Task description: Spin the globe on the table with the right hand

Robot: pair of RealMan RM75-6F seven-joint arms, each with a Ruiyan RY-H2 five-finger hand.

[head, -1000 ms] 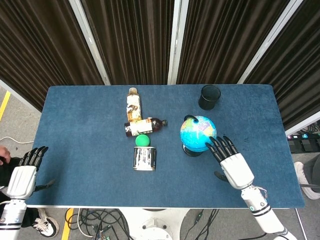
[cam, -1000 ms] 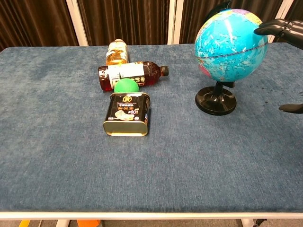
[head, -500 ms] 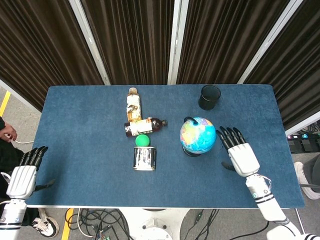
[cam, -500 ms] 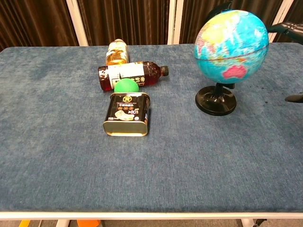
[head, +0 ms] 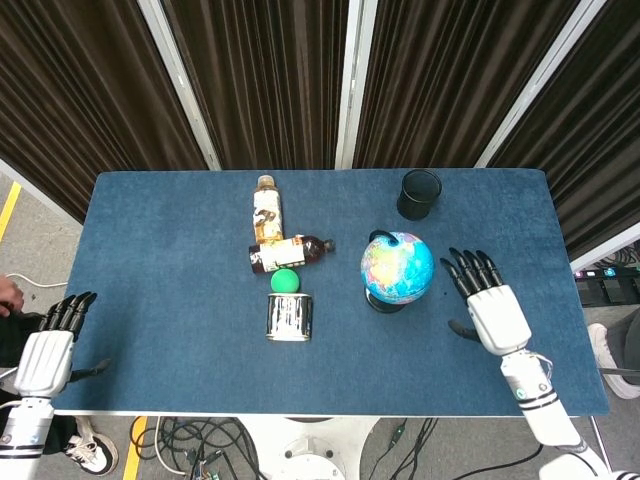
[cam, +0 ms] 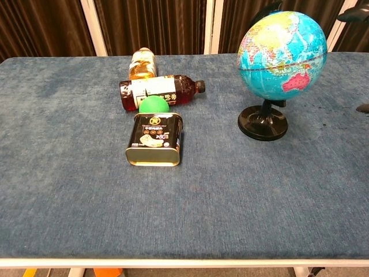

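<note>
Blue globe (head: 397, 267) on black stand, upright on the table (head: 150, 230), right of centre, nearer far edge than near, w/ black cup (head: 419, 193) beyond it toward far right corner. Right hand (head: 488, 300) flat over surface, fingers spread, holding nothing, just beside globe on its right-edge side, clear gap, not touching. Globe lies to that hand's left, a little farther from the near edge. Spin axis roughly vertical, tilted. Left hand (head: 45, 350) open too, off near left corner, well apart. Probably needs a sideways reach back to the sphere's flank.
</note>
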